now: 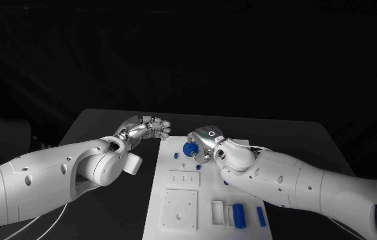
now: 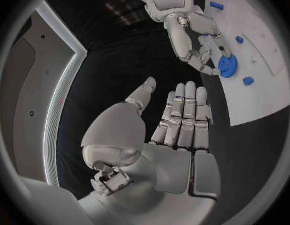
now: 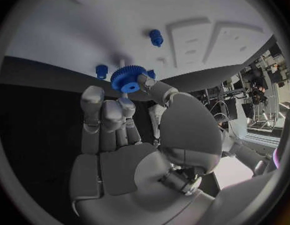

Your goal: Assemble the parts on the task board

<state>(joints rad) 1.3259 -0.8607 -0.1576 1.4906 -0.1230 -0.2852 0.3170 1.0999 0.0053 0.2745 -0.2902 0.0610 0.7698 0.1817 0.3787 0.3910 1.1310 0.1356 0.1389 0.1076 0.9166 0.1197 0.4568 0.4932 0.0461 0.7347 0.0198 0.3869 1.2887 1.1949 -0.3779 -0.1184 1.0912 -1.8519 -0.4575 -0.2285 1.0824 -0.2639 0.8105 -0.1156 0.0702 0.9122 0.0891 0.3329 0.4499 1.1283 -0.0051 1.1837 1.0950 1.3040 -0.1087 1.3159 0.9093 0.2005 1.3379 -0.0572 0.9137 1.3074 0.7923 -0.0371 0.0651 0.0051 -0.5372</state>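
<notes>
The white task board (image 1: 159, 196) lies in the middle of the black table. My right hand (image 1: 207, 141) is over the board's far end and pinches a blue gear (image 1: 188, 149) between thumb and fingers; the gear (image 3: 126, 80) is just above the board (image 3: 69, 30), next to a thin white pin. Small blue pegs (image 3: 156, 36) (image 3: 101, 70) stand in the board near it. My left hand (image 1: 146, 127) hovers beside the board's far left corner, apart from it. Its fingers (image 2: 185, 115) are partly curled and hold nothing. The left wrist view shows the right hand (image 2: 198, 47) with the gear (image 2: 228, 65).
Two long blue parts (image 1: 238, 215) (image 1: 261, 216) lie at the board's near right corner beside a white slotted block (image 1: 218, 211). Raised white plates (image 1: 184, 179) (image 1: 180, 210) sit in the board's middle. Bare black table (image 1: 110, 123) spreads to the left and far side.
</notes>
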